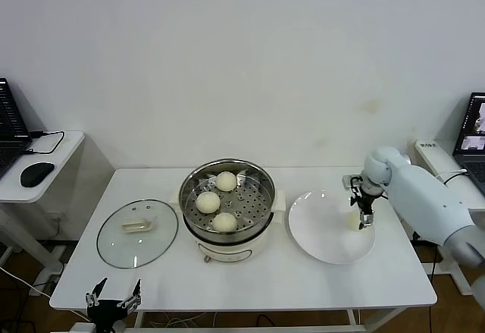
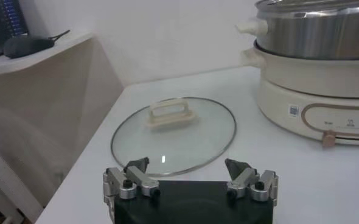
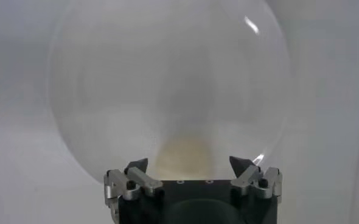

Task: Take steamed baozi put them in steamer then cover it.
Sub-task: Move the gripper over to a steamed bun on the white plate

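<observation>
Right end effector (image 1: 362, 213) hanging jaws wide over the white plate (image 1: 318, 242), straddling but not yet gripping the last steamed baozi (image 3: 184, 159), a pale blur just beyond the fingertips in the wrist view. Left end effector (image 1: 114, 296) parked at the near edge of the bench (image 1: 303, 287), jaws wide too, empty, facing the cover (image 1: 137, 233). Three baozi (image 1: 208, 202) already sitting on the perforated tray of the steamer (image 1: 227, 196), mid-bench. Cover lying flat on the bench to the steamer's left, handle up. Judged well past halfway: three buns in; still to do, lift the fourth across and set the cover on.
</observation>
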`<state>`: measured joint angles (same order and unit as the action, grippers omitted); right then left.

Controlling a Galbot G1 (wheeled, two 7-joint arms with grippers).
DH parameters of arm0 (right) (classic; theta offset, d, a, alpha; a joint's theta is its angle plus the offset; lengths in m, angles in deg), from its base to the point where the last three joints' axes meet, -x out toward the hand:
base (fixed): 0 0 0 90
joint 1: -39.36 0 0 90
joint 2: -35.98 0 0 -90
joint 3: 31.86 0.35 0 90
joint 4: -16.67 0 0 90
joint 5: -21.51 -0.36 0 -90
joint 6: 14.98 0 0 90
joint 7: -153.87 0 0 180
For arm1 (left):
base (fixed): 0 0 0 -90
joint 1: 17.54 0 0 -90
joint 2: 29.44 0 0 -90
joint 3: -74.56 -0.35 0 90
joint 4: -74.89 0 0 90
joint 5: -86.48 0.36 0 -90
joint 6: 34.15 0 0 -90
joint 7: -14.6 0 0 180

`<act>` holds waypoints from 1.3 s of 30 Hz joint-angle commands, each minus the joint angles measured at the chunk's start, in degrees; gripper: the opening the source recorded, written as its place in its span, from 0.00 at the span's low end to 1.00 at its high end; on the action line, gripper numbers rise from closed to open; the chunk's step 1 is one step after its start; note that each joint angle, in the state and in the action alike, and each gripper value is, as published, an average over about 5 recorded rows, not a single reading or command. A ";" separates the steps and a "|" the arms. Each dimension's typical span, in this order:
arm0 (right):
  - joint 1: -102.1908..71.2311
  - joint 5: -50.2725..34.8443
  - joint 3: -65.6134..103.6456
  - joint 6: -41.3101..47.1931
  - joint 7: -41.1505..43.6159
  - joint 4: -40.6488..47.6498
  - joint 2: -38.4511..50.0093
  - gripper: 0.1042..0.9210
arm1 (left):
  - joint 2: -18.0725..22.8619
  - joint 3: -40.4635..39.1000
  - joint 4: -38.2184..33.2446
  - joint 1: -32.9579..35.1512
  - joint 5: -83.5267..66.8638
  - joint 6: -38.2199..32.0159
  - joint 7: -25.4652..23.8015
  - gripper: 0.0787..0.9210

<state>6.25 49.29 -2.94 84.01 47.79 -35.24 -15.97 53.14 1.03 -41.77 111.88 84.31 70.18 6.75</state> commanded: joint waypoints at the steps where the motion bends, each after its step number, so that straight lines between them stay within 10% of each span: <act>1: -1.82 2.07 1.66 -0.68 -0.77 3.00 -0.70 0.88 | -0.06 0.00 0.33 -0.08 0.04 0.02 -0.04 0.88; 28: -2.16 -0.13 3.25 0.40 -5.10 7.10 -2.56 0.88 | 0.23 -0.56 1.10 -0.19 0.65 -0.19 0.14 0.88; 39: -1.10 -2.96 3.38 1.42 -4.81 6.86 -2.56 0.56 | 0.24 -0.68 1.22 -0.31 0.69 -0.28 0.31 0.88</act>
<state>4.65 48.18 0.44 84.93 43.07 -27.98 -18.86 53.38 0.43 -40.64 111.71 84.95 69.95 6.99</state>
